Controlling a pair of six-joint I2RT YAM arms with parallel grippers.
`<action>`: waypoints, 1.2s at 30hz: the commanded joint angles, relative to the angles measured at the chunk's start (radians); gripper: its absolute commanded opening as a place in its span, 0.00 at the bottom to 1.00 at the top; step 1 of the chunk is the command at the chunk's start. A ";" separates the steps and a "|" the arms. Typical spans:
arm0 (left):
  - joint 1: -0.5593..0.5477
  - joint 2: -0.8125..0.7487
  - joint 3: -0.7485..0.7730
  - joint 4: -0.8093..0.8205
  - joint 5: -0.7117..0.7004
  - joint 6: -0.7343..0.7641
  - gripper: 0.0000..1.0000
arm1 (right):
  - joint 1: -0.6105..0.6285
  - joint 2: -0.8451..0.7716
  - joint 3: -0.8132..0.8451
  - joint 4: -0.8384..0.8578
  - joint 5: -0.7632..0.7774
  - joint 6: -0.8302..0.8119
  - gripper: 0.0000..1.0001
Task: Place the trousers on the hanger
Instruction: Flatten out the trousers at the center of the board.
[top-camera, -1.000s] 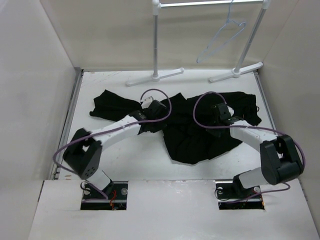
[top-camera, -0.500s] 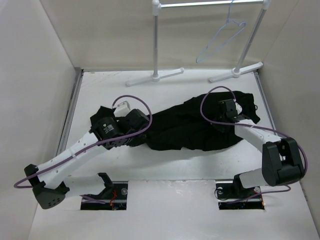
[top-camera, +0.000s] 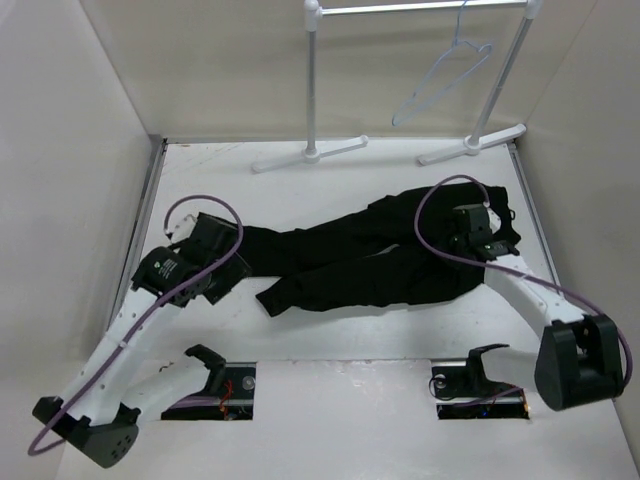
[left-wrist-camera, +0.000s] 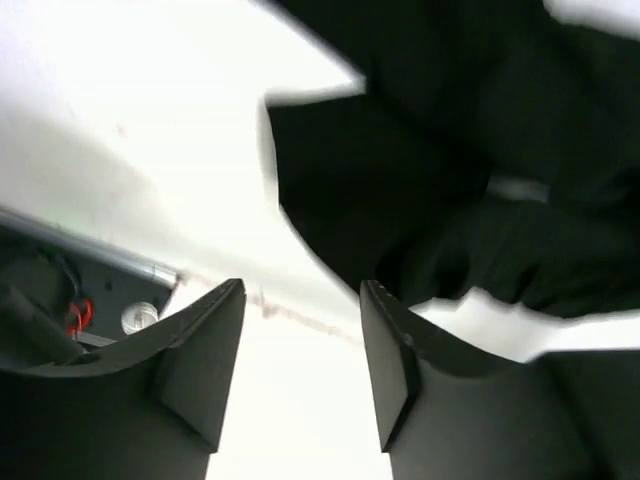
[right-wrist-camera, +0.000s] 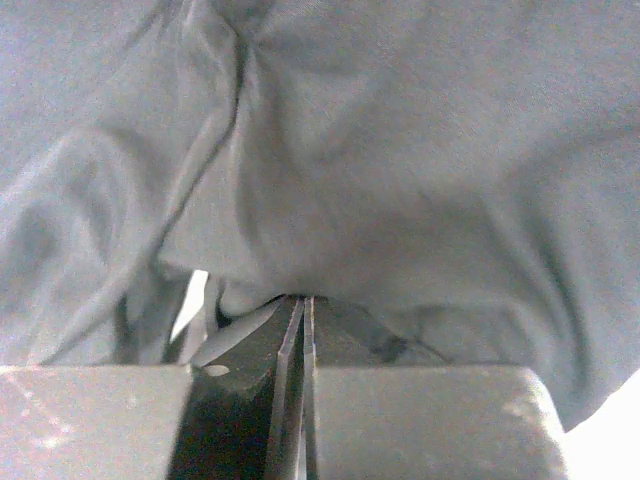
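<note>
The black trousers (top-camera: 380, 255) lie stretched across the table, waist at the right and the two legs pointing left. My left gripper (top-camera: 222, 262) is open and empty just left of the leg ends; in the left wrist view (left-wrist-camera: 300, 340) bare table shows between its fingers and the trousers (left-wrist-camera: 430, 150) lie beyond them. My right gripper (top-camera: 478, 238) is shut on the trousers near the waist. In the right wrist view (right-wrist-camera: 303, 302) the fabric (right-wrist-camera: 400, 150) bunches over the closed fingertips. The pale blue hanger (top-camera: 443, 82) hangs tilted from the rail at the back right.
The white rail stand has two poles (top-camera: 313, 80) (top-camera: 505, 75), and its feet (top-camera: 310, 155) (top-camera: 472, 143) rest on the far part of the table. White walls enclose the left, back and right sides. The arm bases sit in cut-outs (top-camera: 215, 385) at the near edge.
My left arm has swung left and toward the near edge, dragging the legs out, and is now open off the fabric. The trousers went from a heap to a long stretched shape. My right gripper shifted slightly right.
</note>
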 joint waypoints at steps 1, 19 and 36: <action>0.127 0.034 -0.009 0.162 -0.120 0.118 0.49 | -0.005 -0.121 -0.030 -0.065 0.042 -0.013 0.05; 0.656 1.034 0.465 0.675 -0.110 0.533 0.45 | 0.008 -0.508 -0.074 -0.342 0.013 -0.068 0.57; 0.672 1.225 0.560 0.681 -0.031 0.522 0.01 | -0.067 -0.468 -0.007 -0.323 0.041 -0.143 0.71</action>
